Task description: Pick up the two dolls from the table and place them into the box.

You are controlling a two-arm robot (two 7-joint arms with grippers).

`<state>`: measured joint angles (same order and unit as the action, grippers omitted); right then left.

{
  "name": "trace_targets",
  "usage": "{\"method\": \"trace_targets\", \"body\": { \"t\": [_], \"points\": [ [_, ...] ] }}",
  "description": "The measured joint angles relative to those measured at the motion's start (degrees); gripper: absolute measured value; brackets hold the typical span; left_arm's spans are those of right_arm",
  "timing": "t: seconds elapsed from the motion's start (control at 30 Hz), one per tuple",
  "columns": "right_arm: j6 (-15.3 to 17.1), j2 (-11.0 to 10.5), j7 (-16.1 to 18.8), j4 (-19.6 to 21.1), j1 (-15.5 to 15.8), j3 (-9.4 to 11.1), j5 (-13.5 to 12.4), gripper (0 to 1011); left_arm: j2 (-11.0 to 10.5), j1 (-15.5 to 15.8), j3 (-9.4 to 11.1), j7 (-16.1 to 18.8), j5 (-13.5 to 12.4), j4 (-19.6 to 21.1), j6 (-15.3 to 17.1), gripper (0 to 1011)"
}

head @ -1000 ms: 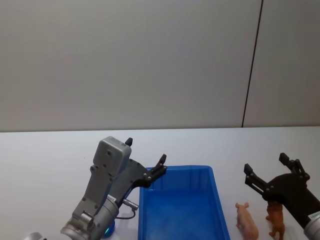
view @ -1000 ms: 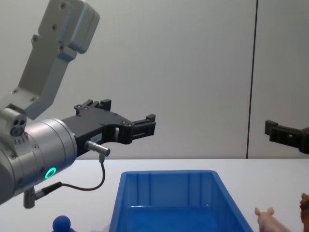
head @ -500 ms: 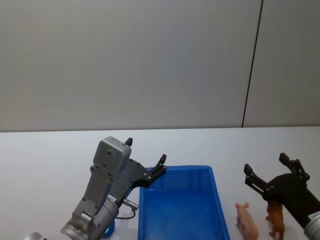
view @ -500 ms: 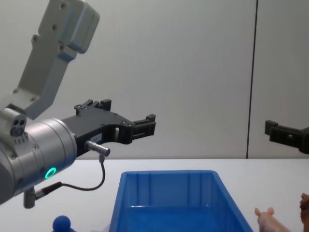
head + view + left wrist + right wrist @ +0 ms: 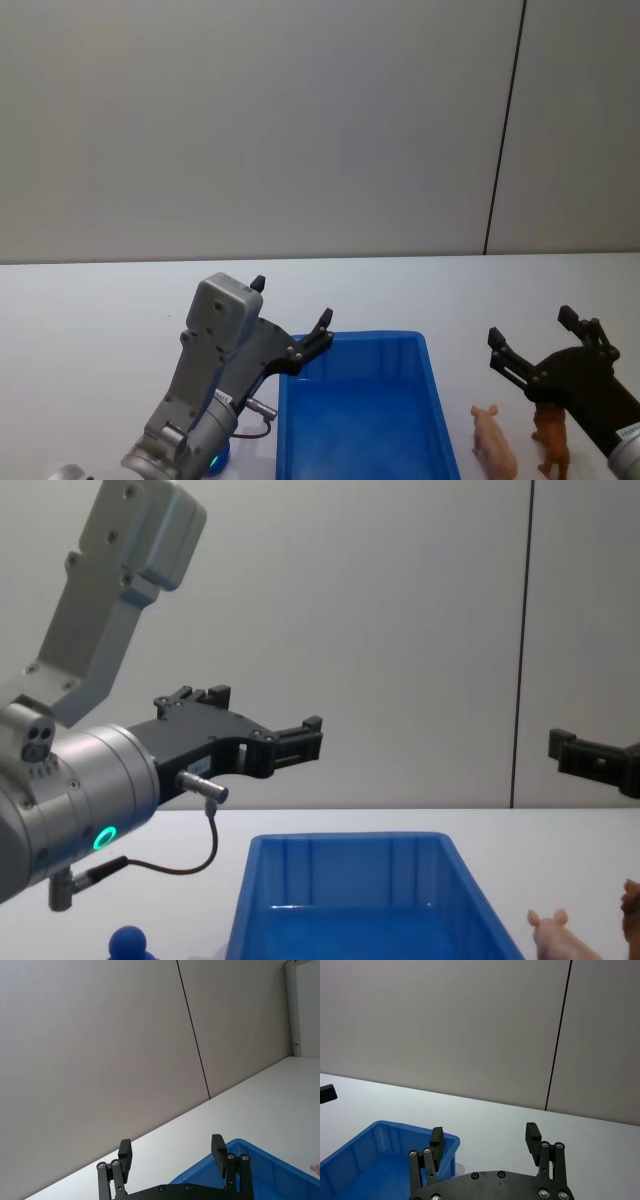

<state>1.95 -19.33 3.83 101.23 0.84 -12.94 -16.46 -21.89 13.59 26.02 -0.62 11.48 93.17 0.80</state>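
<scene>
Head view: my right tool (image 5: 531, 328) hung spread, empty, over the small rounded brown doll (image 5: 551, 440); lowering looked next. Left tool (image 5: 291, 301) idled, likewise spread.

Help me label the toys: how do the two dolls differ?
The pink doll is pale pink; the brown doll is orange-brown. The pink doll lies nearer the box; the brown doll sits farther right, partly hidden by the right gripper. Both rest on the table, outside the box.
</scene>
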Motion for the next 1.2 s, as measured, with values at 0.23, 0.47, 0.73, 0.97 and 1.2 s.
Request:
{"method": "trace_targets", "body": {
  "t": [0.23,0.47,0.73,0.97,1.2],
  "points": [
    [0.3,-0.1,-0.3,0.0,0.1,0.2,0.0,1001,0.0,0.0,0.0,0.0,0.0,0.0,0.0,1002],
    [2.5,-0.4,-2.0,0.3,0.4,0.7,-0.2,1001,0.0,0.0,0.0,0.0,0.0,0.0,0.0,1001],
    [6.1,-0.7,-4.4,0.5,1.1,1.2,-0.3,1001,0.0,0.0,0.0,0.0,0.0,0.0,0.0,1001],
    [9.5,-1.0,-6.7,0.5,2.2,1.5,-0.1,1001,0.0,0.0,0.0,0.0,0.0,0.0,0.0,1001],
    [11.9,-1.1,-7.9,0.3,3.2,1.6,0.1,1001,0.0,0.0,0.0,0.0,0.0,0.0,0.0,1001]
  ]
}}
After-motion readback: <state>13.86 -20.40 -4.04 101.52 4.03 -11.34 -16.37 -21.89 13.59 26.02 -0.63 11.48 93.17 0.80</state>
